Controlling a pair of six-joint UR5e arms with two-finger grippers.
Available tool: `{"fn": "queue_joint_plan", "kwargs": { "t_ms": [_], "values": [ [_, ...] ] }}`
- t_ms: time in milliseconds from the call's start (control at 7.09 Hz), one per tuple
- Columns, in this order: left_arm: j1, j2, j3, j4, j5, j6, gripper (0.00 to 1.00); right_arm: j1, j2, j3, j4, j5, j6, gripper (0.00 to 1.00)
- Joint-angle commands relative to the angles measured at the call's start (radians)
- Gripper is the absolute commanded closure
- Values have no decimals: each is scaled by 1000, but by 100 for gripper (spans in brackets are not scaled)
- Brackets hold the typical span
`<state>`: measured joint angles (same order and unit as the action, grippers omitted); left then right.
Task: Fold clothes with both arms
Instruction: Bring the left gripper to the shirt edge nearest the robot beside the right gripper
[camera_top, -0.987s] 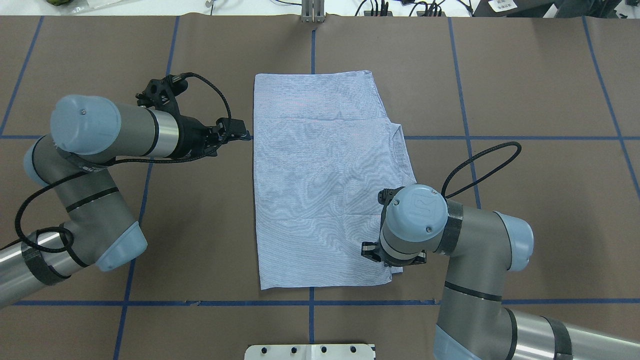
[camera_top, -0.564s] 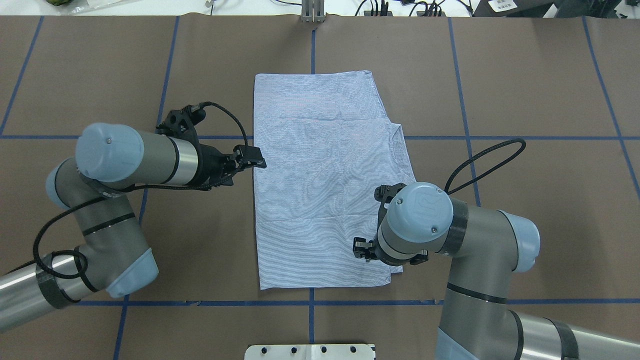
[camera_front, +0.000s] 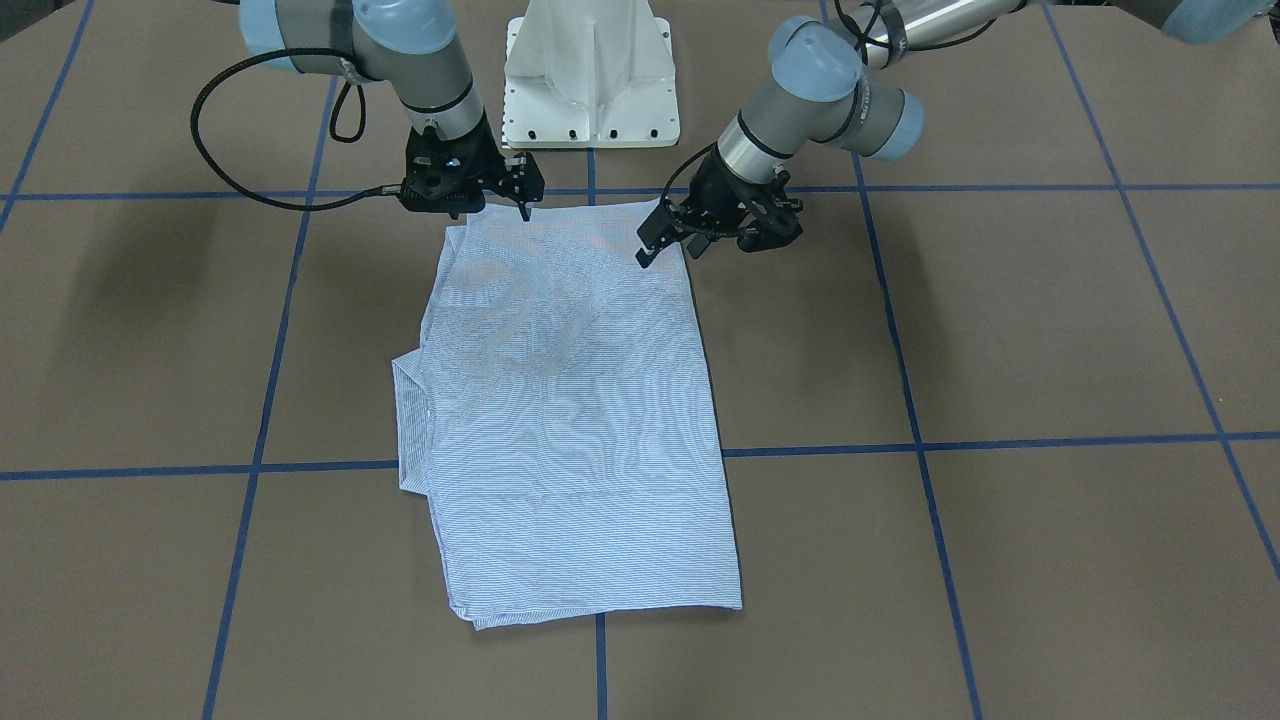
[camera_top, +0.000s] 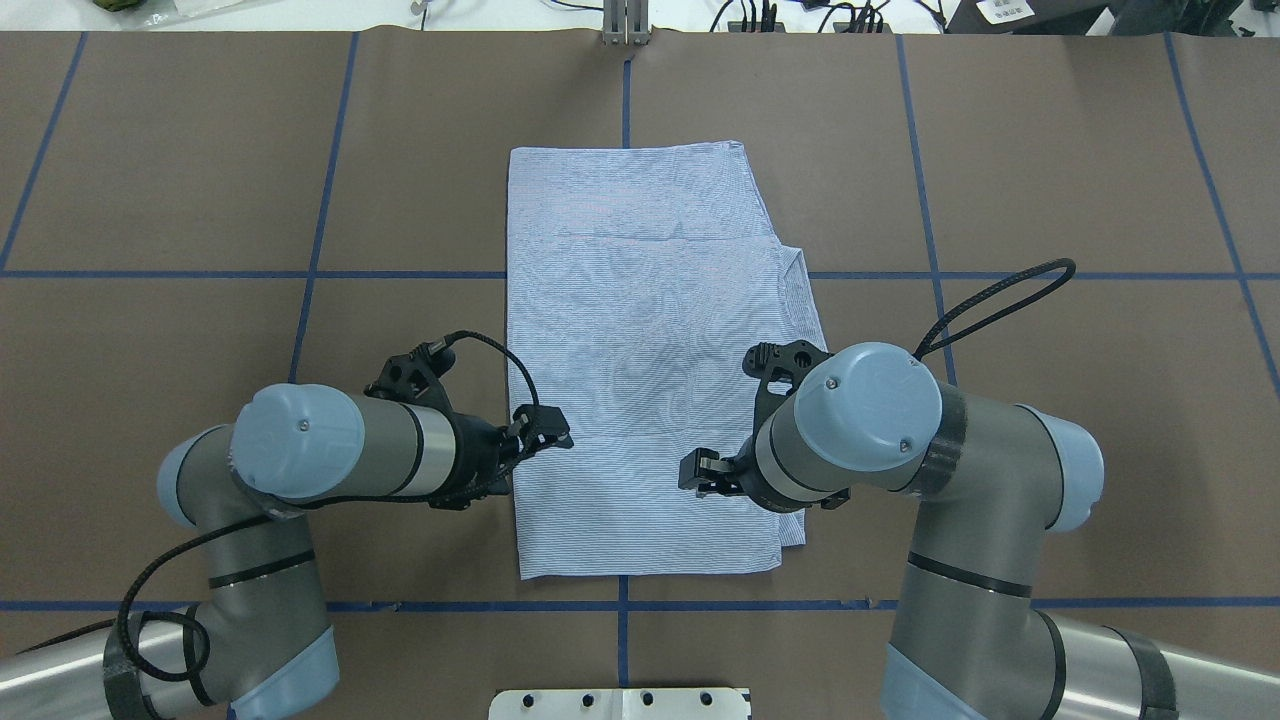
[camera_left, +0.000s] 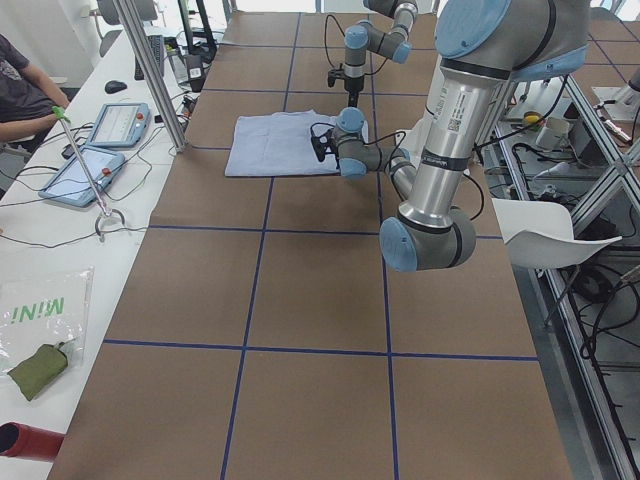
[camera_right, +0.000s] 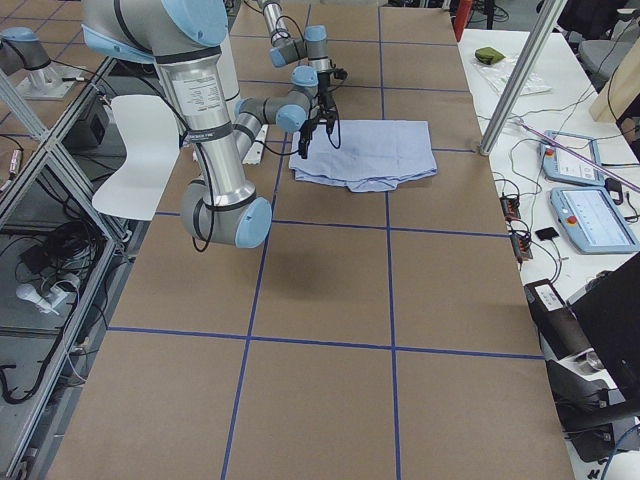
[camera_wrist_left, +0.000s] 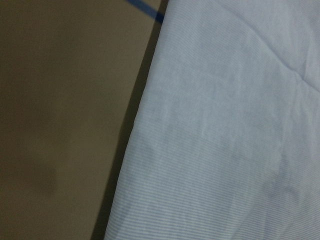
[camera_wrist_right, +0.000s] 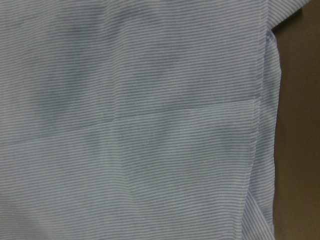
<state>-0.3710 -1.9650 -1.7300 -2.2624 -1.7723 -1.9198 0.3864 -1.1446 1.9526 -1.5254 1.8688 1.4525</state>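
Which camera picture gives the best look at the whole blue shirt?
The exterior front-facing view: nearly the whole shirt shows. Overhead, the right arm covers one corner; side views show it small; wrist cameras show only striped patches.

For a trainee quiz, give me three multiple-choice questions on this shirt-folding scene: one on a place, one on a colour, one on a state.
1. Which end of the shirt are the left gripper and right gripper near? A. the robot-side end B. the far end C. neither
2. The table's grid lines are: A. red B. blue C. yellow
3. The shirt is: A. hanging from a gripper B. balled up C. folded, lying flat
A: both hang over its robot-side part. B: the lines are blue. C: it rests flat on the table.
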Motion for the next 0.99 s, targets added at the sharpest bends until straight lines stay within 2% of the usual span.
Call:
{"fn": "queue_joint_plan", "kwargs": {
  "t_ms": [0,141,846],
  "values": [
    [64,-2,-63,117,30,-41,1,8,0,8,7,1,0,0],
    [84,-2,-68,151,31,-59,1,9,0,8,7,1,0,0],
    [127,3,-62,156,51,-71,4,23,0,9,7,9,-3,0]
  ]
}}
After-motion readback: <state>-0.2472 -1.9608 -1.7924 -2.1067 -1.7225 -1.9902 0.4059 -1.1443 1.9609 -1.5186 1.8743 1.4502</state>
